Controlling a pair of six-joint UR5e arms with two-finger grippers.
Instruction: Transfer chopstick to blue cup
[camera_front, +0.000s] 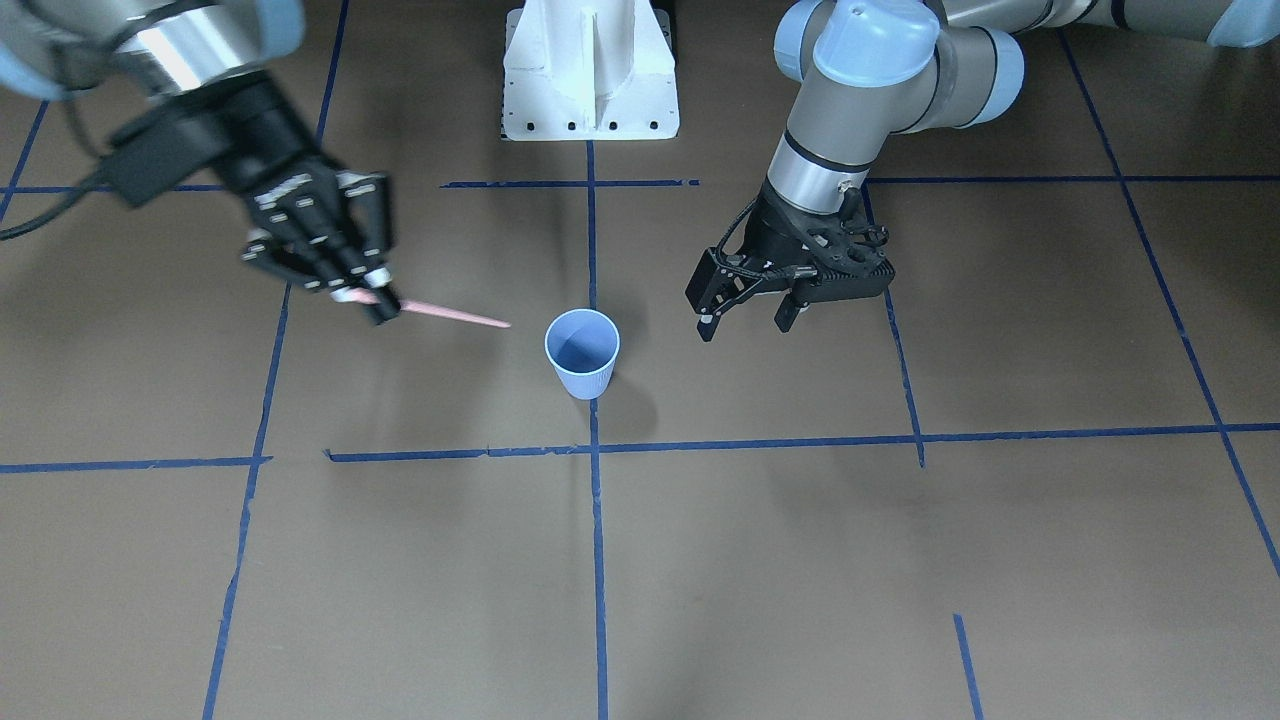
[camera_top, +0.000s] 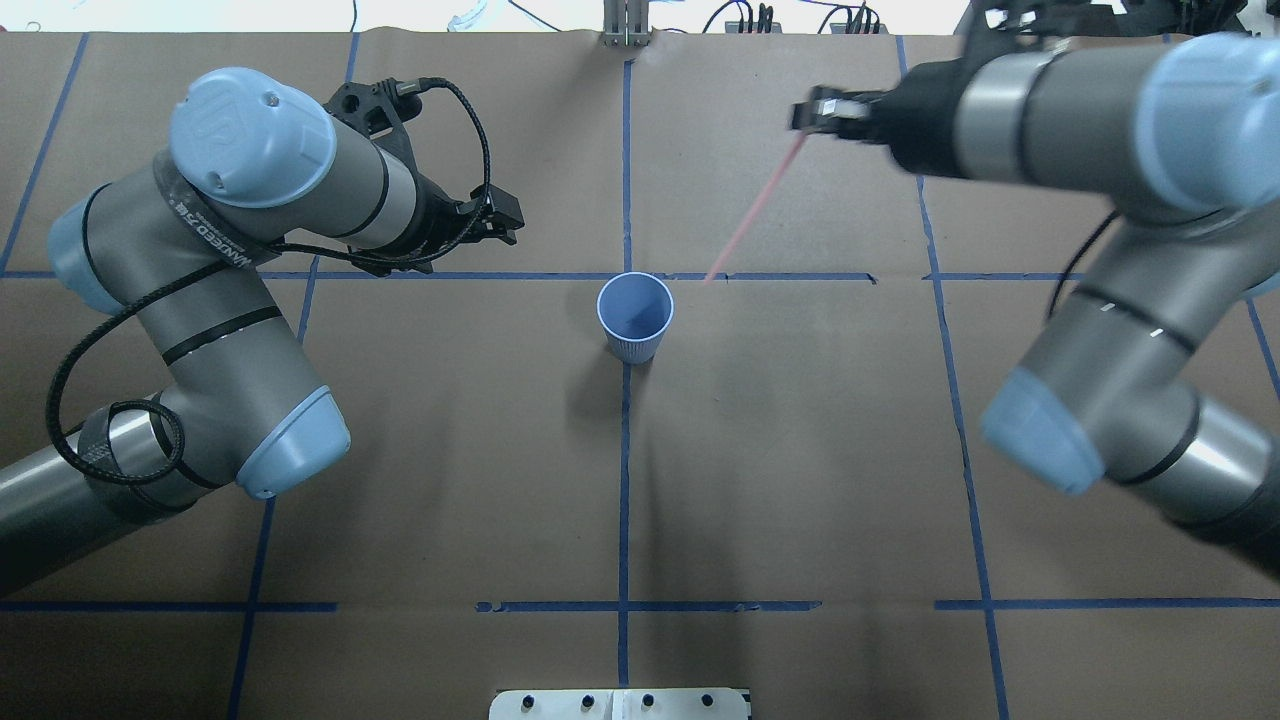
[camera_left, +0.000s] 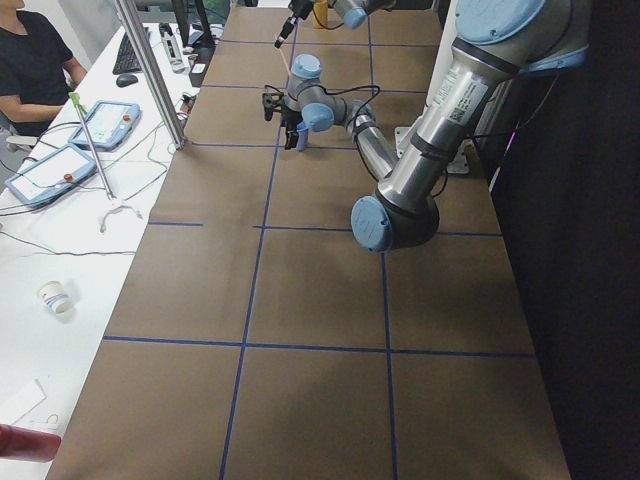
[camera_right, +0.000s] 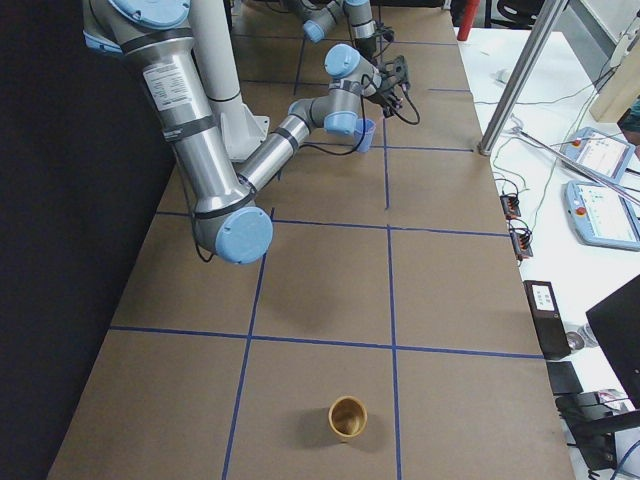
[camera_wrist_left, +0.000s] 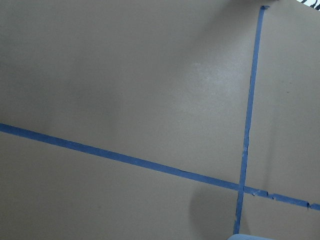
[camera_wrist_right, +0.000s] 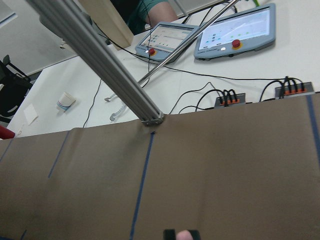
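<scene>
Holding the chopstick (camera_front: 455, 316) by one end, the right pincer (camera_front: 383, 306) hangs beside the blue cup (camera_front: 582, 352), which stands empty near the stick's free tip. The left pincer (camera_front: 745, 318) is open and empty. Pick-up looks done; dropping in is left.

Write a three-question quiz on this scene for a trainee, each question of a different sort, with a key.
1. True or false: the chopstick stands inside the blue cup.
2. Fill in the gap: the left gripper holds nothing and its jaws are ____.
3. What holds the chopstick? A) the left gripper B) the right gripper C) nothing, it lies on the table.

Key: 1 false, its free tip is beside the cup; 2 open; 3 B.
</scene>
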